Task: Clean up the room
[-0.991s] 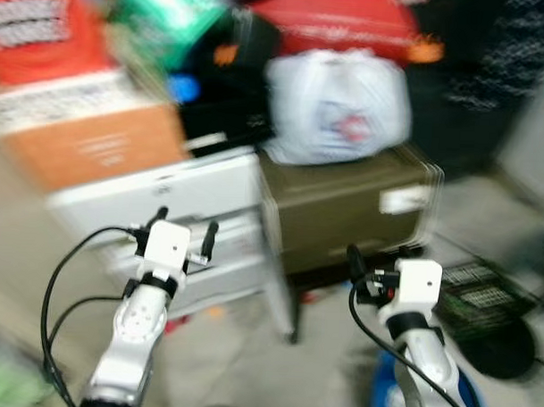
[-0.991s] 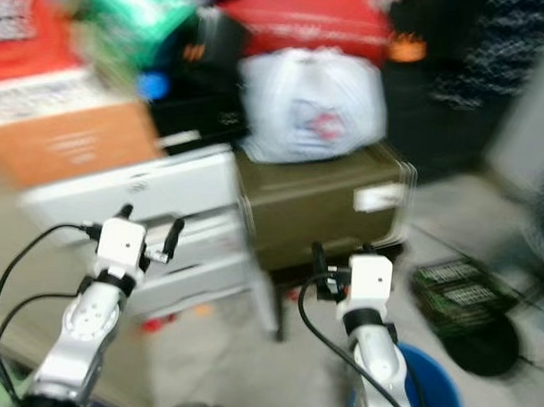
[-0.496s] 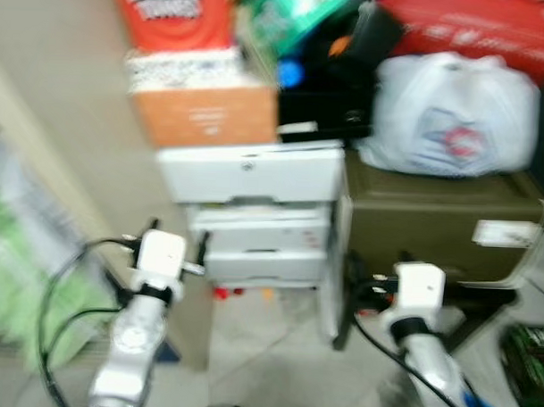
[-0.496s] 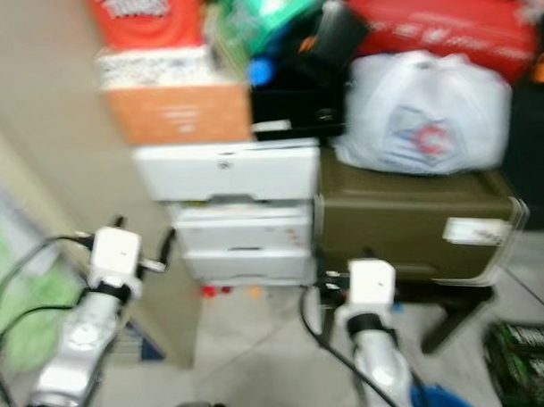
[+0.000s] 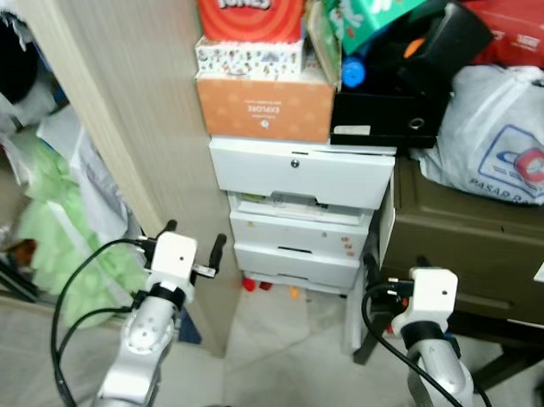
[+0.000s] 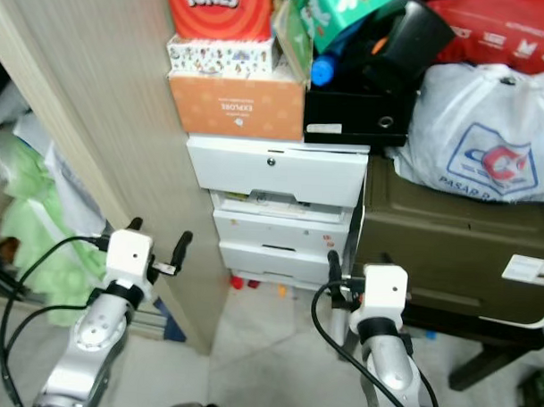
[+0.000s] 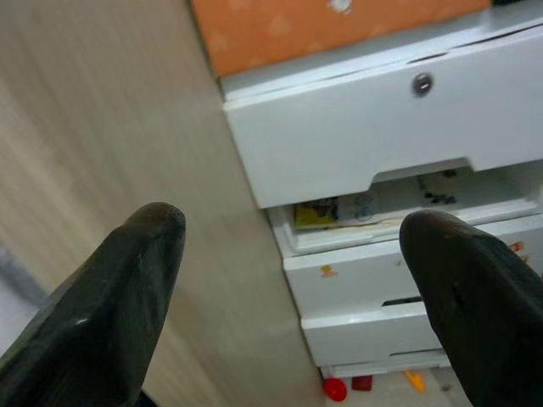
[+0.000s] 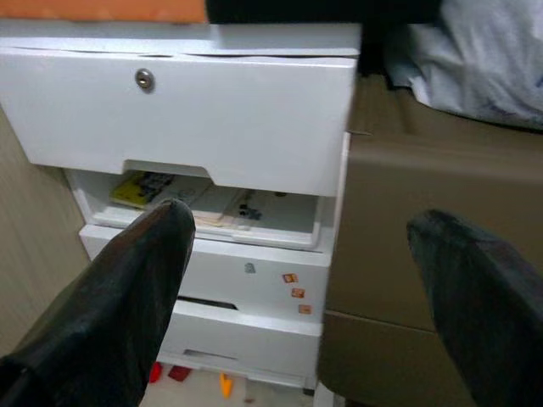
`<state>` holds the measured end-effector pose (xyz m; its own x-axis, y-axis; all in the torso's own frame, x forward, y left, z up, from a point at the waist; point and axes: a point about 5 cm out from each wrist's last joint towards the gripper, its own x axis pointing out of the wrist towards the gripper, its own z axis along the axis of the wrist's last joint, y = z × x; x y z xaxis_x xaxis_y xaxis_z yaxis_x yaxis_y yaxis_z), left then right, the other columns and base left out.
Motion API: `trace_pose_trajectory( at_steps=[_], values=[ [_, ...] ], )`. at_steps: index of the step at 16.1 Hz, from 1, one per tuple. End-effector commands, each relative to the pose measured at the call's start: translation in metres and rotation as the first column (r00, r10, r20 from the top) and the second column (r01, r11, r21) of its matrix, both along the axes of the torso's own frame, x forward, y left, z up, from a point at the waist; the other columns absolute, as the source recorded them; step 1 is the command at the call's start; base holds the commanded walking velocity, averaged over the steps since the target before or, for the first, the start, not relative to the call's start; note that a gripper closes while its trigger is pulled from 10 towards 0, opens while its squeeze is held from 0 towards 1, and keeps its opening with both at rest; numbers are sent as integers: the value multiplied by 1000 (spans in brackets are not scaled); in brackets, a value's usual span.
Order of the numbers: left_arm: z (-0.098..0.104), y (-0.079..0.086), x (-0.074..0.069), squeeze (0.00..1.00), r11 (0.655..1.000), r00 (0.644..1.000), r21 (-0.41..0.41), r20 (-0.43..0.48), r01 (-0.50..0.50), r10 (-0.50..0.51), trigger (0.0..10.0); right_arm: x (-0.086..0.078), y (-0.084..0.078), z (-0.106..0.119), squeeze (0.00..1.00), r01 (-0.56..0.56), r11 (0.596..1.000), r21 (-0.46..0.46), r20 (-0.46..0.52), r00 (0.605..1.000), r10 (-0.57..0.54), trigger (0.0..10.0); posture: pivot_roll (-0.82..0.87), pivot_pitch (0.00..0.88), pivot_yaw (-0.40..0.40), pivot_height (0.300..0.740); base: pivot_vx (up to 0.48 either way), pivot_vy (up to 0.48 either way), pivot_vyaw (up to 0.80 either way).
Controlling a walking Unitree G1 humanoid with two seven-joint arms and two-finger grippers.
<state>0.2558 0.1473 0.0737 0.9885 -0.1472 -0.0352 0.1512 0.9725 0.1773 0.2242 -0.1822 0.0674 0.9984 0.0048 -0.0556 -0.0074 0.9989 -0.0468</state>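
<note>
White drawer unit [image 5: 294, 213]: three drawers, stands on the tiled floor [image 5: 276, 346] between a pale wood panel [image 5: 124, 100] on the robot's left and an olive-green case [image 5: 467, 246] on its right. Top drawer [image 7: 382, 127] carries a small round lock. Second drawer [image 8: 199, 203] stands slightly pulled out; papers and a yellow item show in the gap. Lower drawers are closed.

On top of the unit: an orange cardboard box [image 5: 262, 105], a patterned tissue box [image 5: 248, 56] above it, a red printed item [image 5: 248, 4] on top of that. Beside these, a black tray [image 5: 387, 114] holding a blue-capped bottle [image 5: 352, 72] and green packaging [image 5: 368, 10].

On the olive-green case: a white plastic bag [image 5: 502, 131] with a red and blue logo.

Floor litter: small red and orange pieces [image 5: 267, 287] at the foot of the drawer unit.

Beyond the wood panel, on the robot's left: light green cloth [image 5: 56, 241], bunched.

Left gripper [image 5: 192, 244]: raised before the wood panel, level with the lower drawers and just to their left; fingers spread wide apart, holding nothing.

Right gripper [image 6: 357, 263]: raised before the seam between drawer unit and olive-green case, level with the lowest drawer; fingers spread wide in the wrist view, holding nothing. The floor litter lies between the two grippers, beyond them and lower.
</note>
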Motion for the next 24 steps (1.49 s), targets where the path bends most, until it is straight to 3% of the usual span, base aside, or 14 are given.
trace_pose_trajectory(
  at_steps=[1,10,13,16,24],
  values=[
    [1,4,-1,0,1000,1000,5,-4,-12,12,10000,0,4,0,0,-14,1000,8,-4,1000,14,10000,-49,53,57,740,0,0,0],
    [2,4,1,0,1000,1000,-10,-5,-6,6,10000,2,6,1,0,-19,1000,7,1,1000,19,10000,-50,50,58,740,0,-216,0],
    [2,4,1,0,999,1000,-33,-4,-26,26,10000,4,6,2,0,-21,1000,8,2,1000,21,10000,-48,49,57,740,0,0,0],
    [4,2,0,0,998,1000,-58,-3,30,-30,10000,5,6,2,0,-21,1000,8,5,1000,21,10000,-47,47,57,740,0,0,0],
    [5,-1,-1,0,996,998,-72,1,58,-58,10000,5,7,2,0,-20,1000,14,4,1000,20,10000,-47,54,52,740,62,0,0]
  ],
)
